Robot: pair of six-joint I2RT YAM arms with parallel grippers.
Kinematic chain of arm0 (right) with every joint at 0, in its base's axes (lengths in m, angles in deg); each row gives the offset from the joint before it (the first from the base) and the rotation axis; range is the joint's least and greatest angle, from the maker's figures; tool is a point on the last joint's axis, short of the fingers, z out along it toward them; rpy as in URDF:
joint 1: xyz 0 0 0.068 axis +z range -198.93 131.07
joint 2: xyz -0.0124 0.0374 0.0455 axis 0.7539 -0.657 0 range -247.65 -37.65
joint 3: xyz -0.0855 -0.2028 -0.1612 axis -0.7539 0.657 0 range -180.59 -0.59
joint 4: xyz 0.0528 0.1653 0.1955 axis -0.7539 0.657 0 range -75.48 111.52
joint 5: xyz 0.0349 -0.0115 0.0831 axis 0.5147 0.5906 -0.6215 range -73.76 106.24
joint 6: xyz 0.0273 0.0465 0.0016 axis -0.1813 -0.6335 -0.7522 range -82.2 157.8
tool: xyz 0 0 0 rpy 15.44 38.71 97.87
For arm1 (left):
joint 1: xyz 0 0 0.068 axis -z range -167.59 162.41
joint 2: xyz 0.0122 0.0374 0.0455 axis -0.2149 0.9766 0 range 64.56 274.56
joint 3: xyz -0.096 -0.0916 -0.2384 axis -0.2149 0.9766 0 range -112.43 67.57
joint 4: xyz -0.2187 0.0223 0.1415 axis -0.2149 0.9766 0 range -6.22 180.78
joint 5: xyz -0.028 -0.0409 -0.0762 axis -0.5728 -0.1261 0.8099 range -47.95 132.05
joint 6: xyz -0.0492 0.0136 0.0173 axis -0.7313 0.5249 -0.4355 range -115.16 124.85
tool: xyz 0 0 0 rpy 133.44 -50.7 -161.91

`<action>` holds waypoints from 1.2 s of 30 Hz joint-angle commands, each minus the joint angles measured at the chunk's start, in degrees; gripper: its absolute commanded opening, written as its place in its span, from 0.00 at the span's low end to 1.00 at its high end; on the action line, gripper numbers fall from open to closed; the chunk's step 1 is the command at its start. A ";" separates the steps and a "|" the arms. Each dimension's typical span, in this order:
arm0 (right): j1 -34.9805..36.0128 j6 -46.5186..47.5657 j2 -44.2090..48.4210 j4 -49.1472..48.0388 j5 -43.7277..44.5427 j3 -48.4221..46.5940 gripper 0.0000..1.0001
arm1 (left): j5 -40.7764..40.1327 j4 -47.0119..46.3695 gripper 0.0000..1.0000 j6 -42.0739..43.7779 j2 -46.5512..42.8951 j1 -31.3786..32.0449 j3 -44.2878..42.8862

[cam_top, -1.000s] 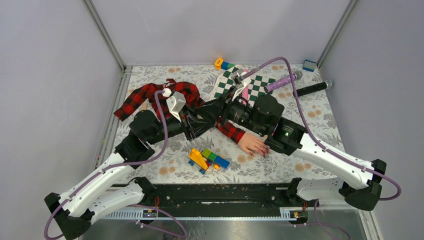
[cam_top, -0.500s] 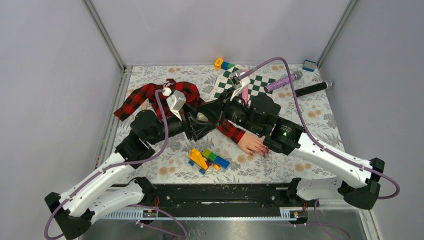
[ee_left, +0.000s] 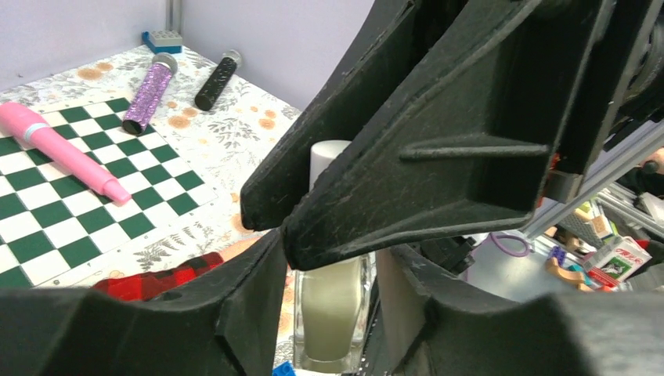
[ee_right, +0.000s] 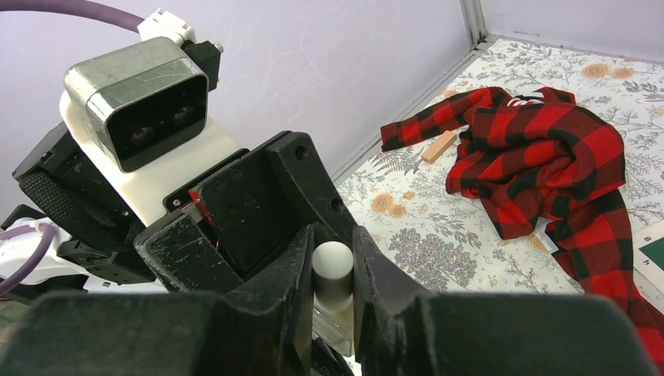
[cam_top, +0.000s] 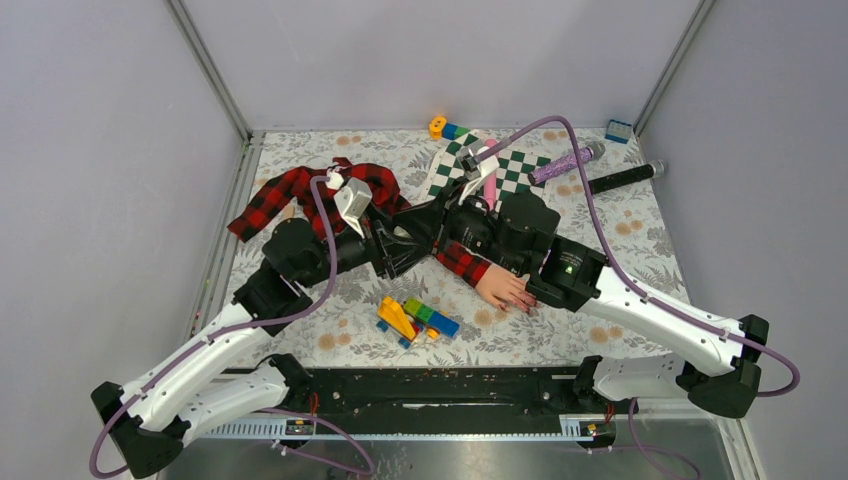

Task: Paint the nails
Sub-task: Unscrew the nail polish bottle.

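A crumpled red-black plaid shirt (cam_top: 300,190) lies far left on the floral tablecloth (cam_top: 620,235). Right of it, the left gripper (cam_top: 402,243) is closing its jaws around the body of a small pale glass bottle (ee_left: 330,317), which stands upright. The right gripper (cam_top: 437,228) meets it from the other side, jaws pinched on the bottle's round white cap (ee_right: 333,265). Bright toy blocks (cam_top: 415,318) lie in front. Further right, a pale pink mannequin hand (cam_top: 503,287) lies flat. Its dark-red nails (cam_top: 527,303) are just beside the right arm and apart from the bottle. A glittery purple microphone (cam_top: 565,160) lies far right.
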 commanded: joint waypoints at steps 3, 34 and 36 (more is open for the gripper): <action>0.92 2.19 0.91 -1.24 0.47 -1.30 0.00 | 1.34 -4.15 0.26 -0.76 -0.04 0.09 -1.56; -6.43 -12.51 1.34 -37.74 -69.67 -3.68 0.00 | 43.61 -57.14 0.00 -38.30 9.32 -4.86 -1.50; -6.43 -17.15 -0.46 -42.79 -73.45 -5.51 0.00 | 44.60 -61.77 0.00 -42.09 11.00 -4.83 -2.43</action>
